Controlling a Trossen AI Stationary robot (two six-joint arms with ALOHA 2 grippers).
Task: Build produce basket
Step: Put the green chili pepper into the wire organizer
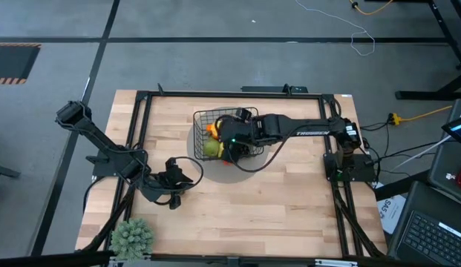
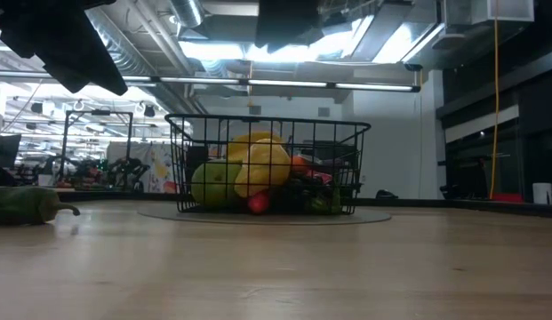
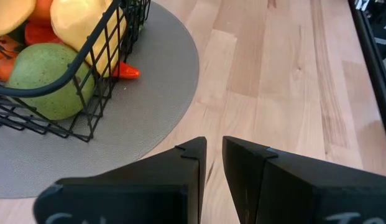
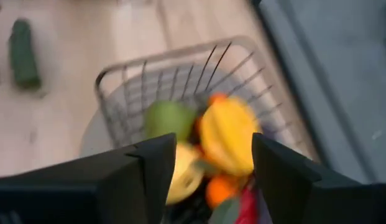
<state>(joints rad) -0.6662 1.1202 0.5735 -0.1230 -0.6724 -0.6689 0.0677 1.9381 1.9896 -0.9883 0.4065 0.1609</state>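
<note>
Black wire basket (image 1: 215, 133) sitting just above the centre of the desk (image 1: 289, 208) on a round grey mat (image 1: 197, 152), already well stocked. Green apple (image 3: 46, 81) pressed against the mesh, yellow pieces (image 2: 258, 164) heaped above it, orange and red peeking through the wires. Right pincer (image 1: 231, 141) hovering directly over the load, fingers half open with nothing between them in the wrist view, so looking like a drop just made.

Left pincer (image 1: 174, 184) parked at about eight o'clock from the basket, low over the planks, fingers drawn almost together and gripping nothing.

One straggler: green cucumber (image 4: 22, 53) lying on bare wood apart from the basket, seen off to the side in the low view too. Hard to spot from above, probably tucked under the left arm.

Judged stage: filling nearly finished, one piece outstanding. Next call, probably: lift the right arm clear of the rim without snagging the wires, then open a pincer over the cucumber, line up across its narrow width, clamp, carry, and release above a gap in the pile. Potted plant (image 1: 132, 236) at seven o'clock near the desk edge, not part of the load.
</note>
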